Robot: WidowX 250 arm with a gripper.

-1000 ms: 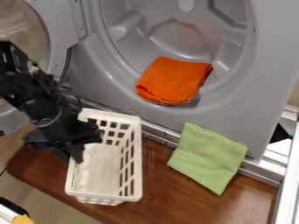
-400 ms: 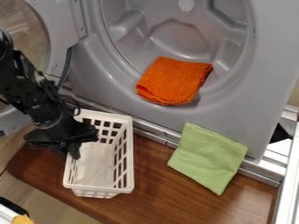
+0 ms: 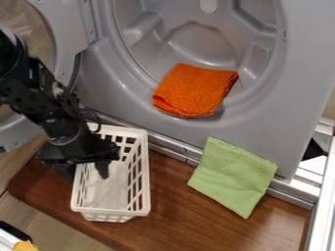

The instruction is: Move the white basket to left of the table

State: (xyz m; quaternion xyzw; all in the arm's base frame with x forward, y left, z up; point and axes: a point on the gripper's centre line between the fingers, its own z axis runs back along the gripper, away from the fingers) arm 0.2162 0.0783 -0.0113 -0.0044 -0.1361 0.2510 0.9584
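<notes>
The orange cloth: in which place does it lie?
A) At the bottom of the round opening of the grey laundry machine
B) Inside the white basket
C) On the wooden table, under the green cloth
A: the orange cloth rests on the lower part of the round opening in the grey laundry machine, apart from the white basket and the green cloth.

The black WidowX 250 arm (image 3: 47, 104) enters at ten o'clock, slanting toward five; its two-finger gripper (image 3: 85, 172) hangs at eight o'clock, fingers parted.
</notes>
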